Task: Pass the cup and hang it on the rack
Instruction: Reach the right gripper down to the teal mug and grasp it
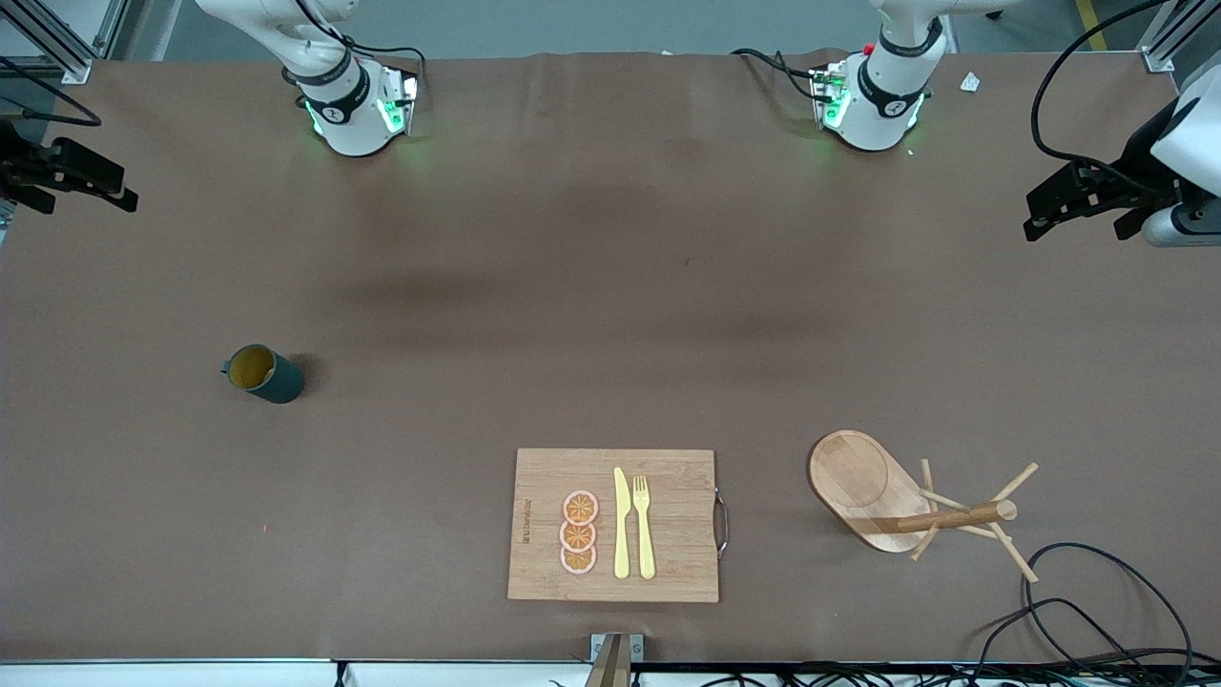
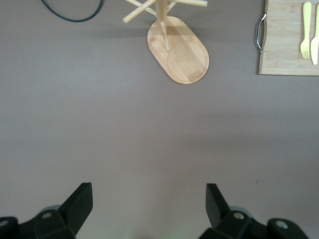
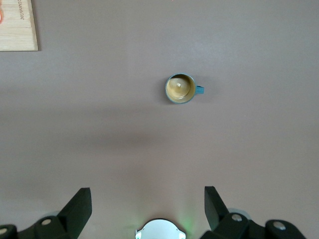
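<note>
Nothing grasped yet — both arms parked high, the task judged unstarted.

Small dark teal cylindrical cup (image 1: 264,373) with mustard-yellow inside, upright on the brown table (image 1: 534,315) toward the right arm's end, mouth up, small handle (image 3: 199,90) sticking out sideways. Plainly the right arm's pick: right gripper (image 3: 148,201) spread wide and empty, held high over bare table with the cup well apart ahead of it, roughly on the midline between the fingers (image 3: 79,204). Handle direction the thing to mind (a grip across the body, clear of the handle, likely leaves the handle free for a peg).

Light wooden mug-tree rack (image 1: 916,506) with oval flat base, thick central post and thin angled pegs, standing toward the left arm's end, about level with the cutting board and just beside its handled end. Left gripper (image 2: 149,204) likewise wide open, empty, high over bare table with the rack well ahead of it — the waiting arm, judged the receiver for the pass.

Cup and rack well apart, the board between them; hence a hand-over somewhere mid-table.

Count: one cup, one rack, one rectangular bamboo cutting board (image 1: 672,468), one pale yellow knife (image 1: 621,523), one pale yellow fork (image 1: 644,525), three orange slices (image 1: 579,532) in a column, on the board, beside the knife, toward the right arm's end. Black cables (image 1: 1097,611) looped near the rack.
</note>
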You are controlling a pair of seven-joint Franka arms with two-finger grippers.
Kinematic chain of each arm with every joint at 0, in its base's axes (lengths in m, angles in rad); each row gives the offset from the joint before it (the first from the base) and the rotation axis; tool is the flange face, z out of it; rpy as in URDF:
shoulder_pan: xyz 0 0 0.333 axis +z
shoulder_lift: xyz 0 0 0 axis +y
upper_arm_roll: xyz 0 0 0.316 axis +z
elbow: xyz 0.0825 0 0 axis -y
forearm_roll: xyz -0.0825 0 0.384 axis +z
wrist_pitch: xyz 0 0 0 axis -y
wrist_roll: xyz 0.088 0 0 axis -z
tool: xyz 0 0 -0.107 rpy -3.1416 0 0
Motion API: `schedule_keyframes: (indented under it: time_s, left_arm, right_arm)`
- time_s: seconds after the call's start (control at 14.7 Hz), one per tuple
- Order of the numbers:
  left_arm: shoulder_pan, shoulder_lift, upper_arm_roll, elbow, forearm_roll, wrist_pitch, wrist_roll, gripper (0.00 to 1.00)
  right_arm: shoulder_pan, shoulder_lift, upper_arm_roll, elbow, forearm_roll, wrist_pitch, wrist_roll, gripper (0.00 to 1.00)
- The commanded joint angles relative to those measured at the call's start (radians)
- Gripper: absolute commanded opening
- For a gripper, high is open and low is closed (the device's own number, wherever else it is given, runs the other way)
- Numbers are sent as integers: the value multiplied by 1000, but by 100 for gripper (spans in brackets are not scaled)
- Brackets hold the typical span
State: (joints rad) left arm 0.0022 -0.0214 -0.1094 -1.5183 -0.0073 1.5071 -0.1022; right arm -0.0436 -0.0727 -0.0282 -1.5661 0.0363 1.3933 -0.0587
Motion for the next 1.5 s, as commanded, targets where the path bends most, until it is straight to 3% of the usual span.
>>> schedule_keyframes:
  time_s: [0.0, 1.02, 1.43]
  left_arm:
    - [-1, 1, -1, 12, -6, -5, 2, 100]
    - [4, 5, -1, 4, -6, 5, -8, 100]
    - [6, 5, -1, 4, -8, 10, -10, 100]
  right_arm:
    - [-4, -25, 2, -29, -18, 15, -15, 100]
    - [-9, -19, 4, -17, -33, 10, 33, 100]
    - [-13, 166, 2, 14, -47, 27, 19, 100]
